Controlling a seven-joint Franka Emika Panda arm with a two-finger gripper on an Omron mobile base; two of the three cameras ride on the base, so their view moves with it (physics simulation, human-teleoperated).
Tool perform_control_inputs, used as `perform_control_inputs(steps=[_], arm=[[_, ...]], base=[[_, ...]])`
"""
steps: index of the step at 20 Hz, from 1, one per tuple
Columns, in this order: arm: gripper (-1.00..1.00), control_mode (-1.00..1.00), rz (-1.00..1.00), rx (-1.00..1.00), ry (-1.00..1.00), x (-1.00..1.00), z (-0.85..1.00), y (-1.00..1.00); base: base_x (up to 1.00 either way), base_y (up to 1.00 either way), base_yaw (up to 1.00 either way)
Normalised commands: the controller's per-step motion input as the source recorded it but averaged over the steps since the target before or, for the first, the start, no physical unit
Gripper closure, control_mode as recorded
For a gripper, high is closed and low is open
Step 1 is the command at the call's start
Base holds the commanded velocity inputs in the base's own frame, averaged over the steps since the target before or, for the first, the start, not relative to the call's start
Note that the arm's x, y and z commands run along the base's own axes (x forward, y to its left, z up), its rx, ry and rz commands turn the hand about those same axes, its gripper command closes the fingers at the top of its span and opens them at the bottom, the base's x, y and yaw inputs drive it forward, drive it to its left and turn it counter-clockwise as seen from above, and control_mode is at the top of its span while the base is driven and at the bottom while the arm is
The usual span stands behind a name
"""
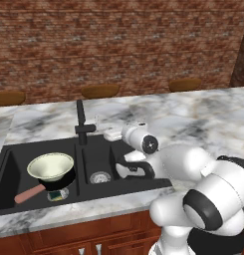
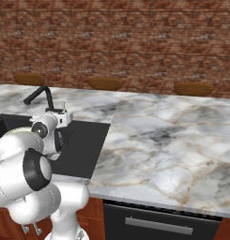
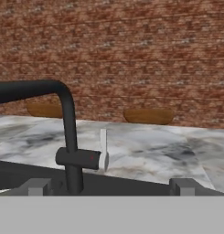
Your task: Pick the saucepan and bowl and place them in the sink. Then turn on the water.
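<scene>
The black double-basin sink [image 1: 8,152] holds the black saucepan [image 1: 64,181] in its left basin, pink handle [image 1: 29,193] pointing toward the front. The cream bowl [image 1: 50,166] rests upright on top of the saucepan. The slim black faucet [image 1: 81,123] stands at the sink's back edge, between the basins. My gripper [image 1: 113,134] hovers just right of the faucet, over the back of the right basin, open and holding nothing. In the hand view the faucet [image 3: 70,137] and its pale lever [image 3: 103,151] stand straight ahead of my gripper [image 3: 109,187], between the open fingertips [image 3: 38,186]. Water is out of view.
Marble counter [image 2: 168,136] stretches wide to the right of the sink [image 2: 86,140]. A steel drain [image 1: 100,177] sits in the right basin. Brown stool seats [image 1: 100,91] line the counter's far side under a brick wall. A dark appliance front [image 2: 158,220] sits below the counter.
</scene>
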Motion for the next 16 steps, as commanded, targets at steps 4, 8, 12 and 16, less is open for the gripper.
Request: perform_control_inputs(steps=[4,8,12,16], arm=[[-1.00,-1.00,0.00,0.00,-0.09,0.11,-0.37,0.10],[-1.00,-1.00,0.00,0.00,-0.09,0.13,-0.26,0.05],[-1.00,-1.00,0.00,0.01,-0.06,0.15,-0.17,0.02],[-1.00,-1.00,0.00,0.00,-0.05,0.10,-0.18,0.11]], base=[[0.00,0.00,0.00],[0.00,0.00,0.00],[0.00,0.00,0.00],[0.00,0.00,0.00]])
